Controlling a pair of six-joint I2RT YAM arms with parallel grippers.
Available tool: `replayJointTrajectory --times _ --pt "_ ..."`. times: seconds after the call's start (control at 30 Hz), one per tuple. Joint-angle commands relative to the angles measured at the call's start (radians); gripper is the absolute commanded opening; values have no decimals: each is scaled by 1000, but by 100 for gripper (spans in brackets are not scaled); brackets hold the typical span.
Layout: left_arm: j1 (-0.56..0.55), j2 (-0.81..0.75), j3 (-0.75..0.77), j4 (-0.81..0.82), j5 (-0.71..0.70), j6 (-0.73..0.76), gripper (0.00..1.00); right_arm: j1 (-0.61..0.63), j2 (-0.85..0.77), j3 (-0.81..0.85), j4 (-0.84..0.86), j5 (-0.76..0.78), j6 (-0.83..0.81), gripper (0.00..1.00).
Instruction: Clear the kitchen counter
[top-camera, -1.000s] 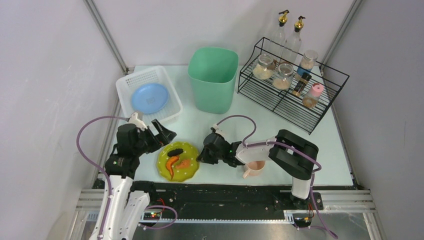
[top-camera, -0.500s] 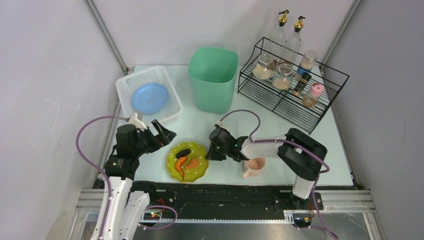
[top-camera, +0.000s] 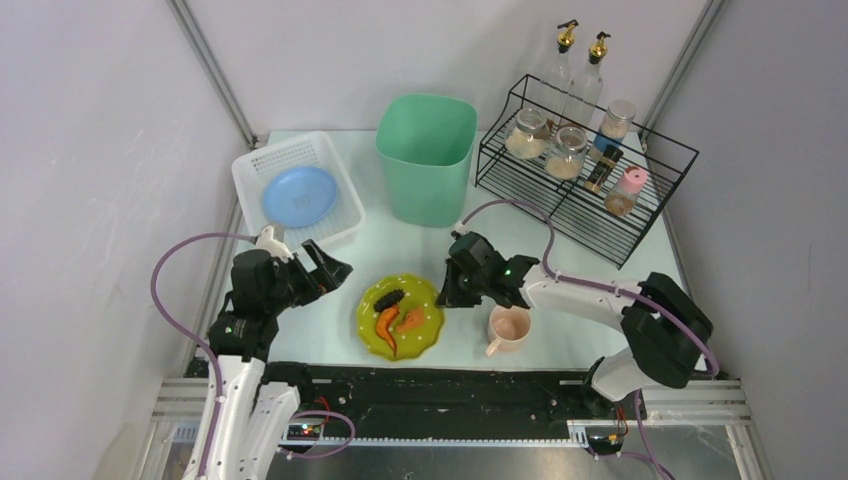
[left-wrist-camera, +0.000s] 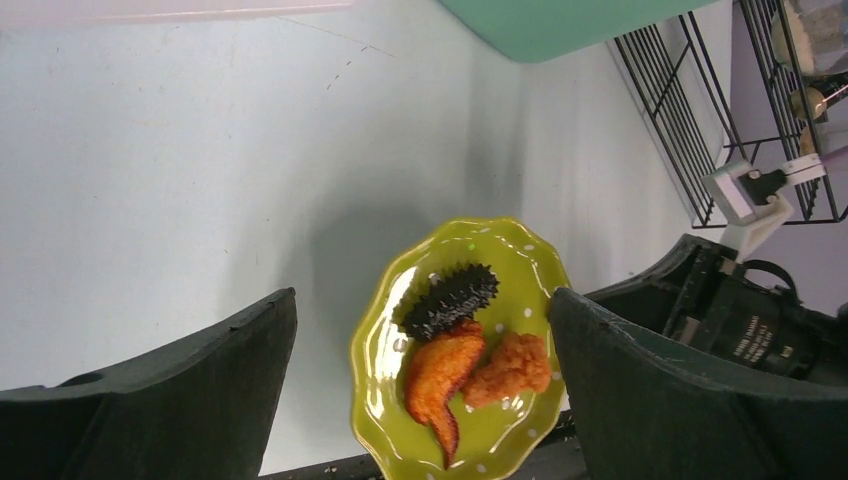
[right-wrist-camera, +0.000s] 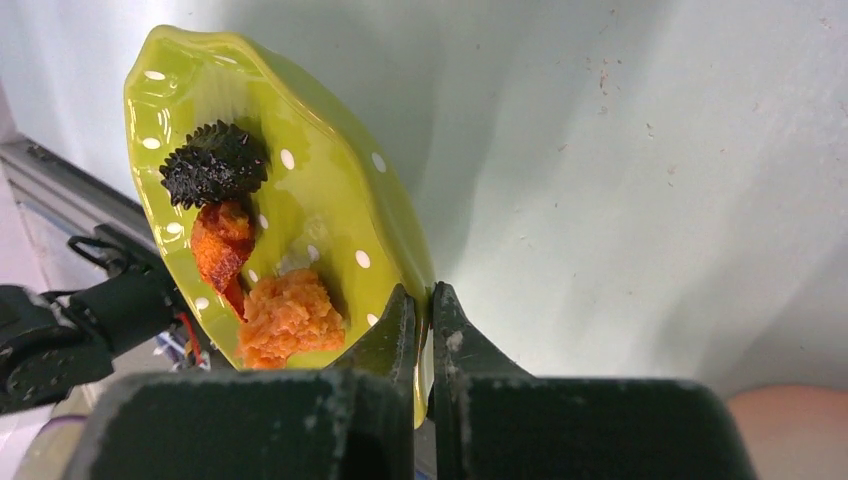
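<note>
- Pinching the scalloped rim of a glossy lime plate (right-wrist-camera: 330, 190), the right fingers (right-wrist-camera: 458, 352) are clenched on it.
- A spiky black lump (right-wrist-camera: 213, 163) and crumbly orange pieces (right-wrist-camera: 290, 318) sit on it.
- The left fingers (left-wrist-camera: 200, 400) hang spread wide above the smooth pale table (left-wrist-camera: 150, 150).

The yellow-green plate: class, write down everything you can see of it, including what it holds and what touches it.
The plate is glossy yellow-green, ceramic-looking, with a wavy rim and small white dots. It holds a black spiky piece, an orange-red wing-shaped piece and an orange crumbly nugget. It is near the front edge of the kitchen counter, left of a pink cup. The fingers of the right gripper are shut on its rim.
</note>
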Motion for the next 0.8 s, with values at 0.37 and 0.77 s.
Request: replayJointTrajectory --times 0.37,0.77 --pt "-4 1 -38 27 246 -22 100 -75 -219 92 -22 -178 -24 0" --pt "-3 -68 -64 43 412 -52 100 -130 -253 277 -179 -244 -77 0"
